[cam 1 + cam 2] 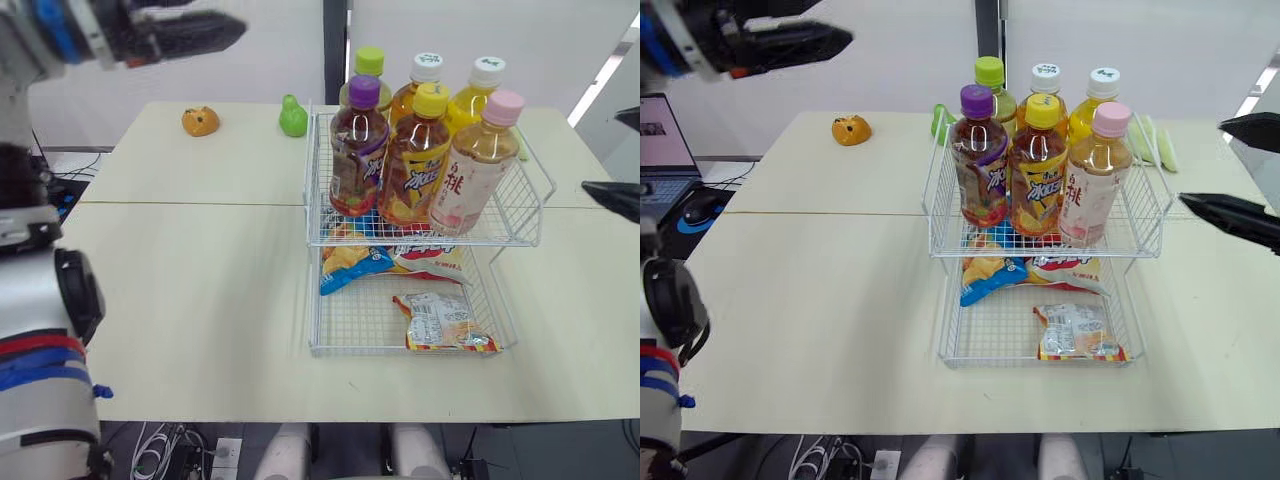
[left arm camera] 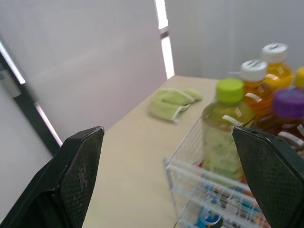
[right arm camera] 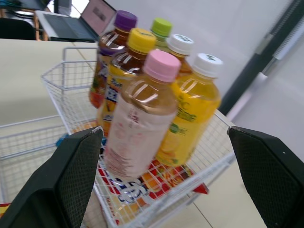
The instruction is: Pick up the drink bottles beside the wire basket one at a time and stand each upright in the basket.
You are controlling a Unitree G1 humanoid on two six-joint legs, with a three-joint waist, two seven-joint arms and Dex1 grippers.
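Several drink bottles stand upright in the top tier of the white wire basket point(image 1: 318, 170): purple-capped point(image 1: 358, 150), yellow-capped point(image 1: 415, 160) and pink-capped point(image 1: 475, 170) in front, green-capped point(image 1: 368, 70) and two white-capped point(image 1: 425, 75) point(image 1: 483, 85) behind. My left gripper point(image 1: 220, 14) hangs open high over the table's far left, well away from the basket. To the right of the basket my right gripper point(image 1: 1200, 162) is open with nothing between its fingers; the bottles fill its wrist view, pink-capped bottle point(image 3: 142, 118) nearest.
Snack packets point(image 1: 440, 322) point(image 1: 355, 265) lie in the basket's lower tier. An orange toy point(image 1: 200, 121) and a green pear point(image 1: 292, 117) sit at the table's far side. A green cloth point(image 1: 1155, 140) lies behind the basket. A laptop point(image 1: 660, 125) stands off to the left.
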